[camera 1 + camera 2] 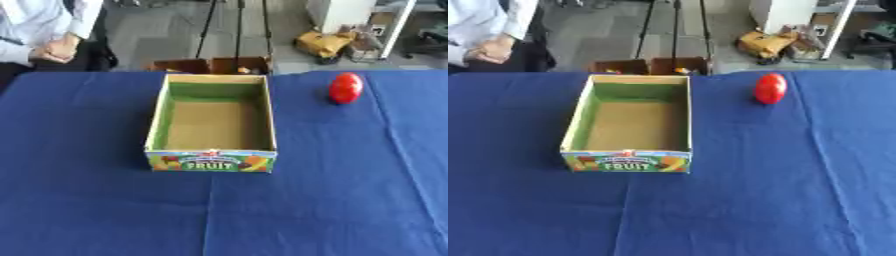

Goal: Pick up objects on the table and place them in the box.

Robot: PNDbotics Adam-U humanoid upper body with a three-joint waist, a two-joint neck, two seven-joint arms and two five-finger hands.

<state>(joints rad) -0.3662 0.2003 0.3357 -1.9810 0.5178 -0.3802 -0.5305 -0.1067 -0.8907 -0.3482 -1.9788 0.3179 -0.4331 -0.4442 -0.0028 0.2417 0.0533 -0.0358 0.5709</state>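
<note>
Blue cloth, smooth with a few long creases, covers the worktop (pixel 350 200) from edge to edge. Near its middle stands an open cardboard box (pixel 157 117), rectangular, with green inner walls, a plain brown floor and a bright printed front panel reading "FRUIT". Nothing lies inside it. To the right of the box and toward the far edge, well apart from it, sits a red object (pixel 346 88), glossy, rounded and egg-like, standing on the cloth by itself; it looks like a piece of toy fruit, though that cannot be told for sure. Neither of the robot's hands shows in either view, so the state of their fingers cannot be told, and nothing is held. The task appears to be at its start: the red object has not yet been picked up. Since it lies on the right side, the next move likely calls for the right hand to reach out, close around its curved, slippery-looking surface, and carry it left over the box wall.
</note>
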